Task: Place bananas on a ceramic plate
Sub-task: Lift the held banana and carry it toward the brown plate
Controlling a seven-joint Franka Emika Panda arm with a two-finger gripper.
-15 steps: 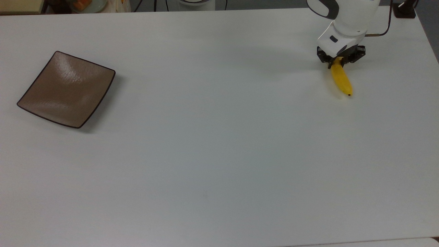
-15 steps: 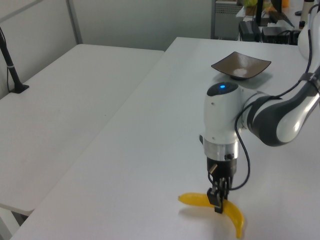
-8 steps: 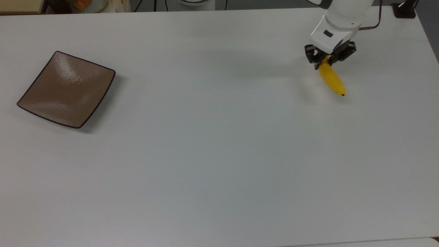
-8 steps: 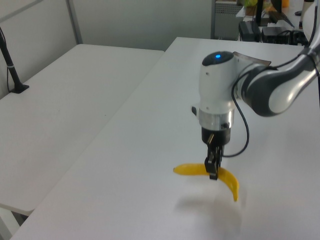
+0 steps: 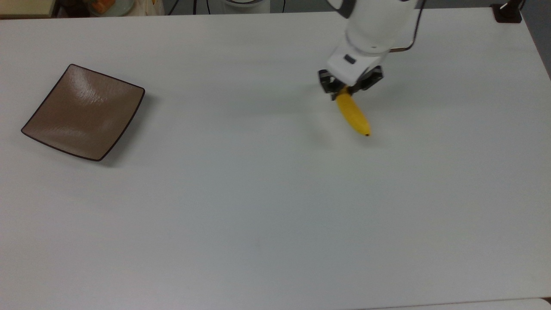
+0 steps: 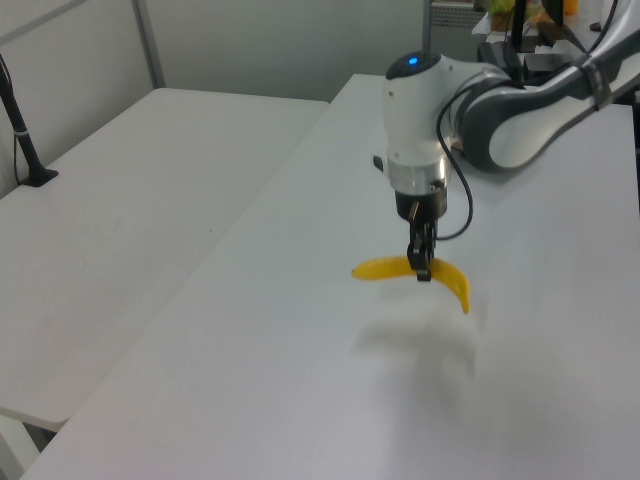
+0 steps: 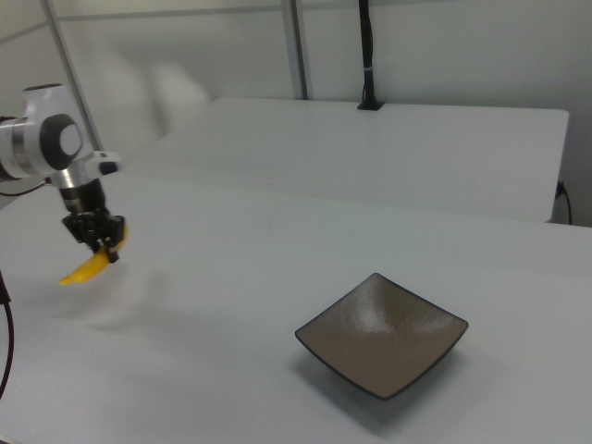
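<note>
A yellow banana (image 5: pixel 354 115) (image 6: pixel 450 282) (image 7: pixel 85 268) hangs in the air above the white table (image 5: pixel 258 206), with its faint shadow on the tabletop below. My gripper (image 5: pixel 344 91) (image 6: pixel 421 270) (image 7: pixel 104 246) is shut on the banana near its middle, pointing straight down. The brown square ceramic plate (image 5: pixel 84 111) (image 7: pixel 382 334) lies empty at the top view's far left, well apart from the banana. In the left view my arm covers the plate.
A second white table (image 6: pixel 130 220) stands beside this one across a narrow gap. A black post (image 6: pixel 20 125) (image 7: pixel 366 55) stands on it. Clutter and cables (image 5: pixel 112 6) sit beyond the table's far edge.
My gripper has lifted the banana off the table and carried it toward the top view's left, closer to the plate. The plate has not moved.
</note>
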